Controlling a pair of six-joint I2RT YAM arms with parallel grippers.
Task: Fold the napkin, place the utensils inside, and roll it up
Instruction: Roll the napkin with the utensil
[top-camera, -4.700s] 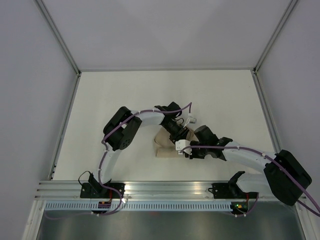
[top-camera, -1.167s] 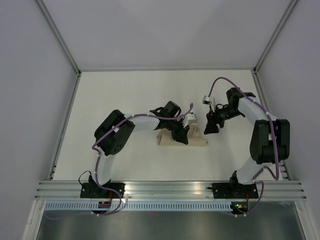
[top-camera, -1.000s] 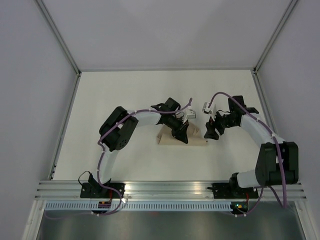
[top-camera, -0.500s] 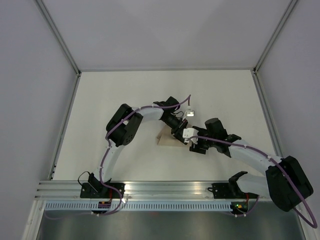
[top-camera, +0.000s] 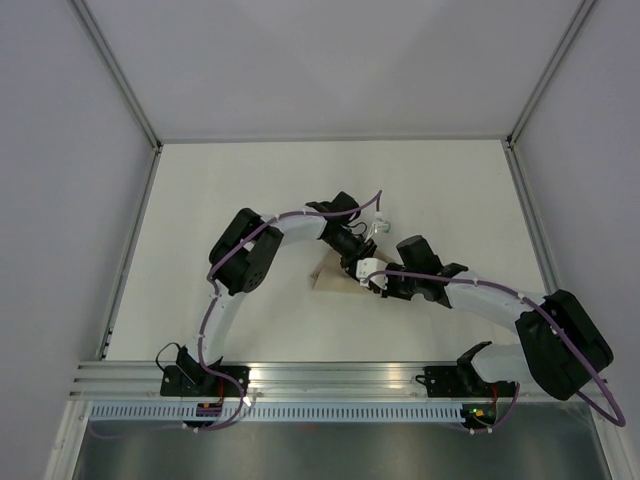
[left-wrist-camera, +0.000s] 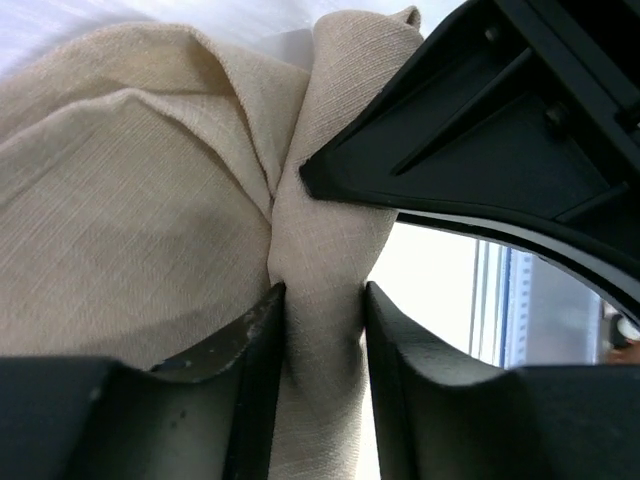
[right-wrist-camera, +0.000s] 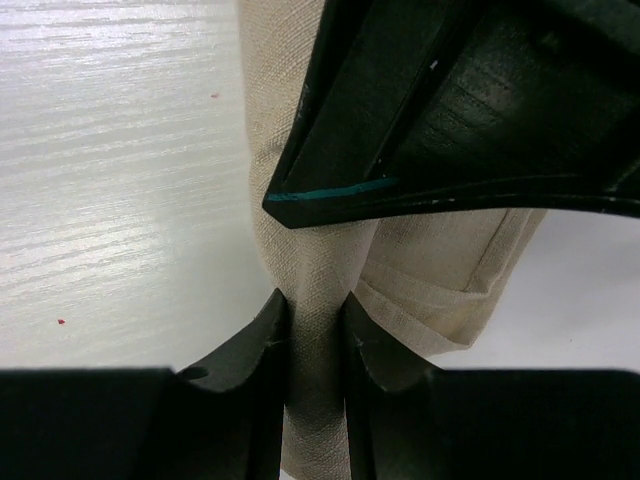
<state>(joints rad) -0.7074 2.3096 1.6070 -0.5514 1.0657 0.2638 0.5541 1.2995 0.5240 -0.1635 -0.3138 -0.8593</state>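
Observation:
The tan napkin (top-camera: 327, 277) lies folded, with one fold pinched up, in the middle of the white table, mostly hidden under both grippers in the top view. My left gripper (top-camera: 357, 262) is shut on the pinched-up fold of the napkin (left-wrist-camera: 322, 300). My right gripper (top-camera: 372, 279) is shut on the same fold (right-wrist-camera: 315, 350), and its dark body crosses the top of the left wrist view. The two grippers meet nose to nose over the fold. I see no fork in any view.
The white table (top-camera: 250, 200) is walled by grey panels with metal rails (top-camera: 130, 250) along its left, right and far sides. The arm bases sit on the aluminium rail (top-camera: 330, 380) at the near edge.
The right arm has shifted a little at the napkin and is closed on the fold beside my left gripper. The napkin has been folded smaller. The left gripper has moved a little toward the far side.

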